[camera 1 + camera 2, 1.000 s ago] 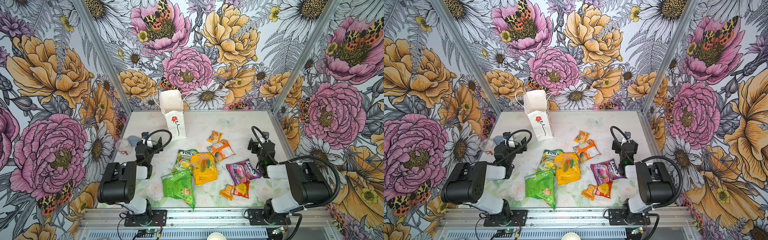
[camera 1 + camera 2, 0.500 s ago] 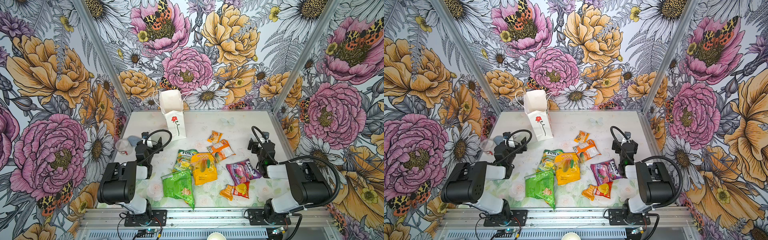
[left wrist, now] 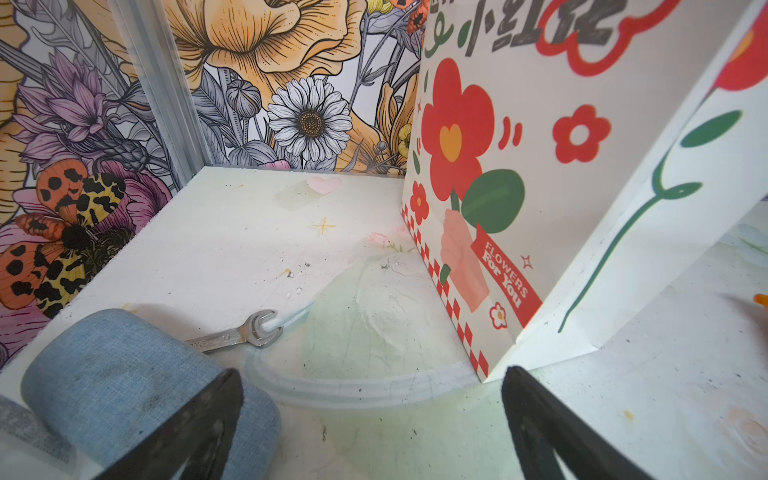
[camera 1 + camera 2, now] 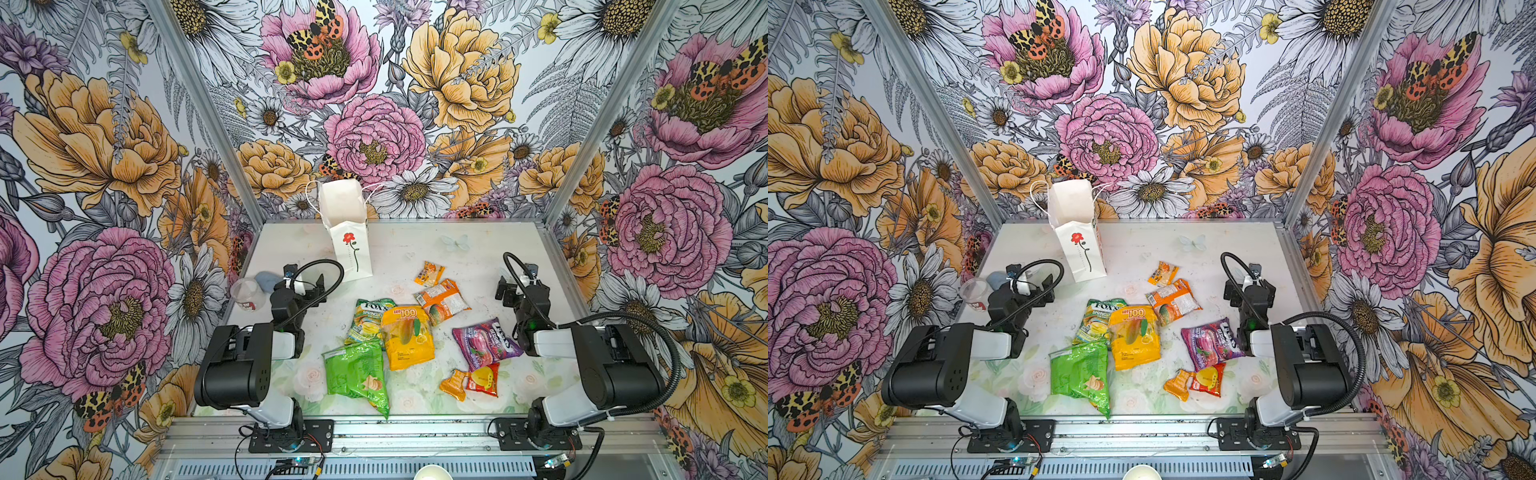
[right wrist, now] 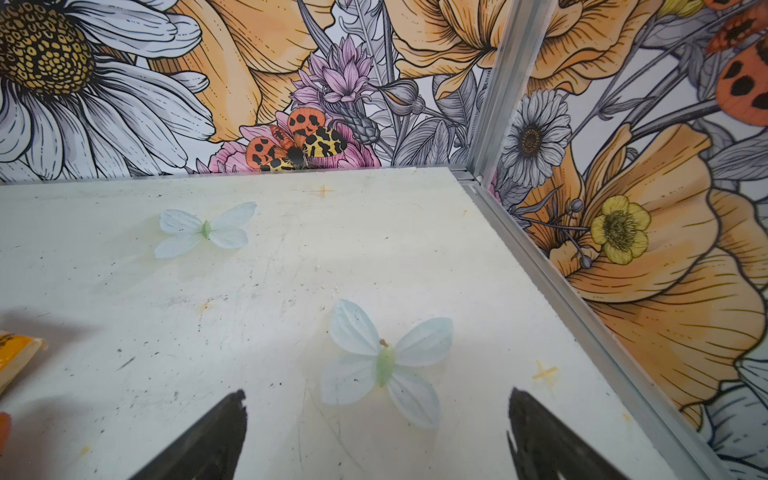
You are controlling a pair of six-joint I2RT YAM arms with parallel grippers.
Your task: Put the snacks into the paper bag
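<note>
"FLOWERS FOR YOU" on paper bag [image 3: 552,199], "LOT 100" on yellow packet [image 4: 407,343], "BERRIES" on purple packet [image 4: 484,344]

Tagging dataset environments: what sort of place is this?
Likely a lab robot cell: floral-printed walls on aluminium posts enclose a white table; left arm and right arm bolt to a front rail.

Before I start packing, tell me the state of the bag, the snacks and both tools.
paper bag: upright, mouth open.
snacks: lying loose, outside the bag.
left tool: open, empty.
right tool: open, empty.
</note>
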